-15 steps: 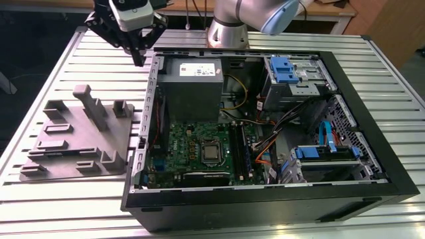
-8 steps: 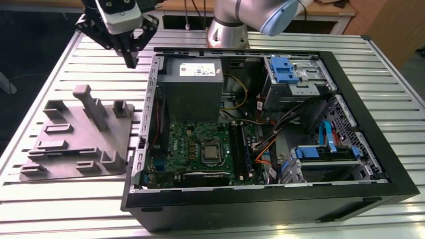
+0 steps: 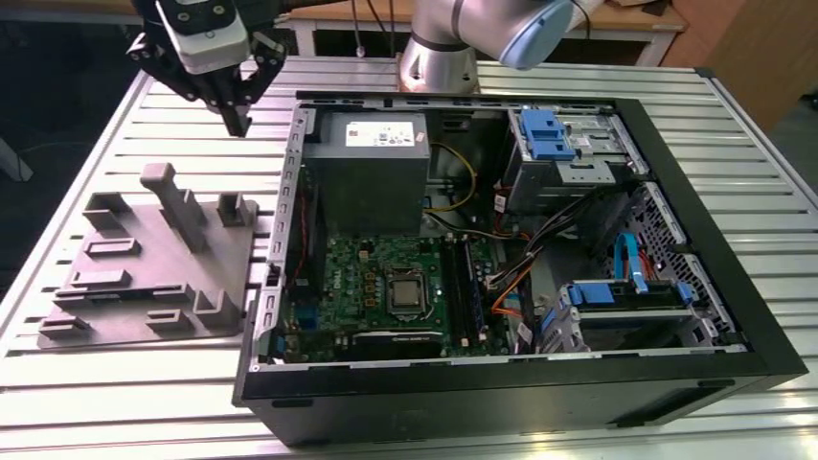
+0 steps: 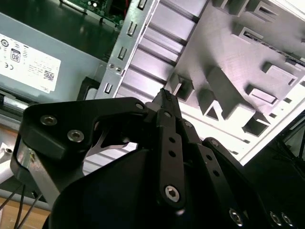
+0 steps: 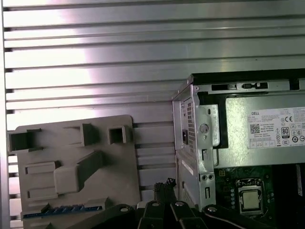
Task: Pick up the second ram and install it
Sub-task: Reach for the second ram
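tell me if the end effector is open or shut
Shut: in the second wrist view the end effector has its fingertips together, with nothing between them.

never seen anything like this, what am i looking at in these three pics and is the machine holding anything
This is one robot arm with a gripper, a claw for picking things up. The exterior view comes from a camera off the arm. Both wrist views come from cameras riding on the arm, so the black linkage in them is the gripper itself. On the ribbed metal table stand an open PC case, with its green motherboard showing, and a grey plate with slots for parts. In the first wrist view a thin blue-green ram lies in the plate. The gripper hangs over the table near the plate and the case corner, shut, holding nothing.
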Tool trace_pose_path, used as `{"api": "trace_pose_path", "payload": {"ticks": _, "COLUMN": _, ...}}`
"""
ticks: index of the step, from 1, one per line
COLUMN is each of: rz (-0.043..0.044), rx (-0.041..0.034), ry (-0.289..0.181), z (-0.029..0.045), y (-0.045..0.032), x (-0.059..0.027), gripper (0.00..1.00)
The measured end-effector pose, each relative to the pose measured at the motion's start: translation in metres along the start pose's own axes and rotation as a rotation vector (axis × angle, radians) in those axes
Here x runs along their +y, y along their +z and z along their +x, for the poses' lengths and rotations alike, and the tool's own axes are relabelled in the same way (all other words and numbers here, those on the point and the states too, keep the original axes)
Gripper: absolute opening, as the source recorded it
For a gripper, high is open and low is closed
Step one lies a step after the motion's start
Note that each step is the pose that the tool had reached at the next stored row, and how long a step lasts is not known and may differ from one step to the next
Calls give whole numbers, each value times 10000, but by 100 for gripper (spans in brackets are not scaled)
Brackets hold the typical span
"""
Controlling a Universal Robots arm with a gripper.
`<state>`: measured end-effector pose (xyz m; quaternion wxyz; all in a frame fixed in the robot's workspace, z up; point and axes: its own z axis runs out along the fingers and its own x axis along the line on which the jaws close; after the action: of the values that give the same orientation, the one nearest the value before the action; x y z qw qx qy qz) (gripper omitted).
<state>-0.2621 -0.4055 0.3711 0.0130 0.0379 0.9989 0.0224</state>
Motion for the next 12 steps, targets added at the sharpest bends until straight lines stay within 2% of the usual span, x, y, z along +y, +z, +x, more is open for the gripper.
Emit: {"api": "trace_pose_path", "payload": {"ticks": 12, "rz": 0, "rx": 0, "ry": -1, "z": 197, "y": 49, "x": -129, "gripper": 10}}
